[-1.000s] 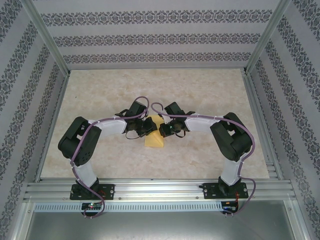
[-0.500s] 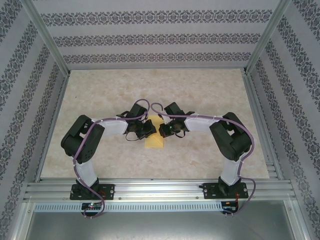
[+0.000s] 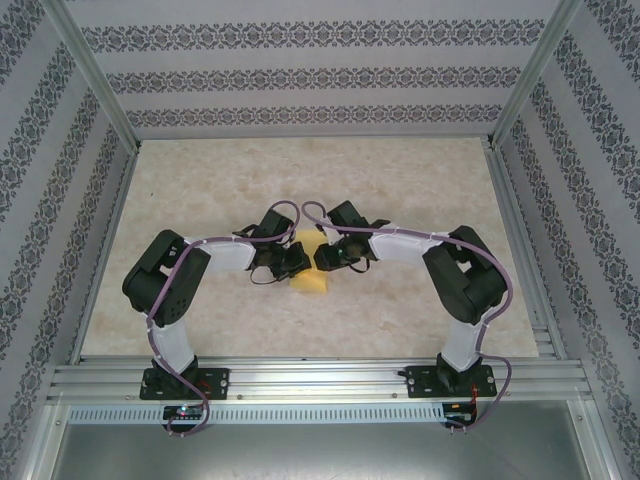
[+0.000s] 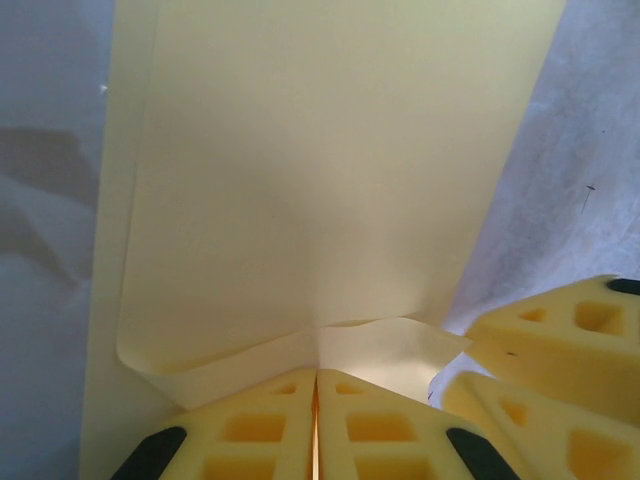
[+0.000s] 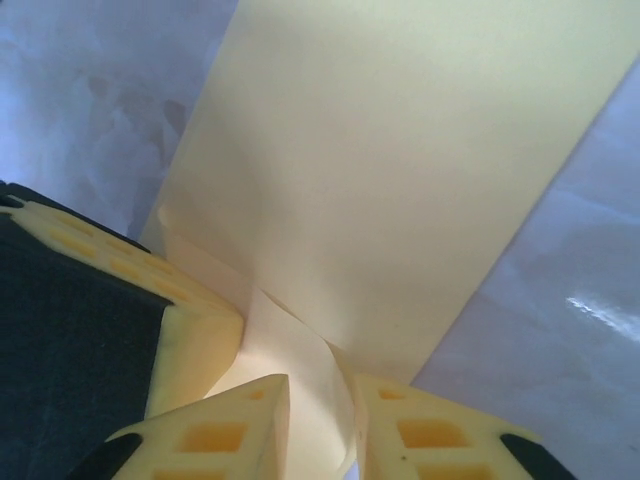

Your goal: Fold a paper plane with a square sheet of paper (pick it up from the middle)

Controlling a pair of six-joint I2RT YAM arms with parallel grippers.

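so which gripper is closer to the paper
Left. The left gripper is shut on the paper, pinching its edge. The right gripper sits beside it at the same edge, jaws slightly apart around a flap, not clamping.

No words, numbers, brand marks or signs can be read anywhere. The square sheet of paper [image 4: 320, 180] has plain yellow faces with no print. The walls [image 3: 300, 80] carry only bands of ornamental pattern. Any marking on the arm bases is too small to tell.
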